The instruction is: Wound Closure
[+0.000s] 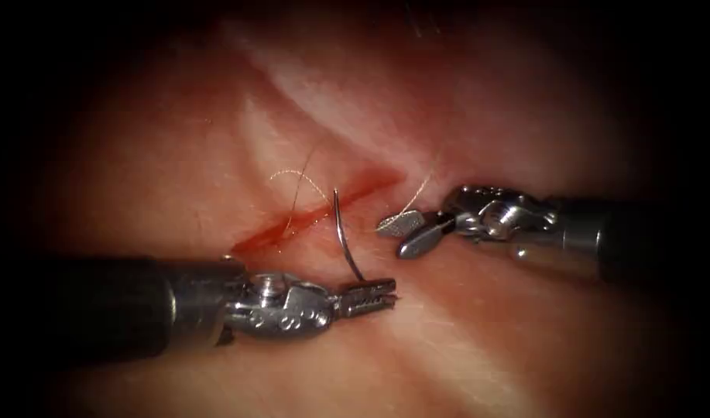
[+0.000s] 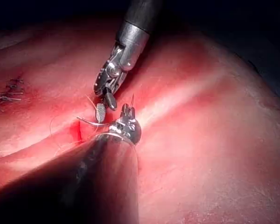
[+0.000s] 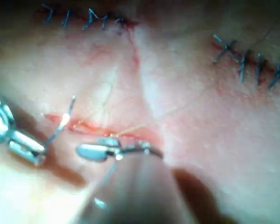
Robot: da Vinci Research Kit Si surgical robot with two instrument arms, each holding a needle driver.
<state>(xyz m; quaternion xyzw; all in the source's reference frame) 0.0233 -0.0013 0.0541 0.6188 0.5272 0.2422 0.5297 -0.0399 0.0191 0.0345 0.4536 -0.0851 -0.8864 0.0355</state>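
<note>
Two tools flank the short red cut (image 1: pixel 316 213) in the tissue (image 1: pixel 525 108). At about seven o'clock from it, the left tool (image 1: pixel 368 296) has its jaws pressed together on the needle (image 1: pixel 344 232) near its blunt end, so the curve stands up free of the tissue with its point just above the cut, probably to keep the tip poised. At about three o'clock, the right tool (image 1: pixel 405 234) waits with jaws spread, gripping nothing, while pale thread (image 1: pixel 296 190) loops over the cut and rises beside its upper jaw.
</note>
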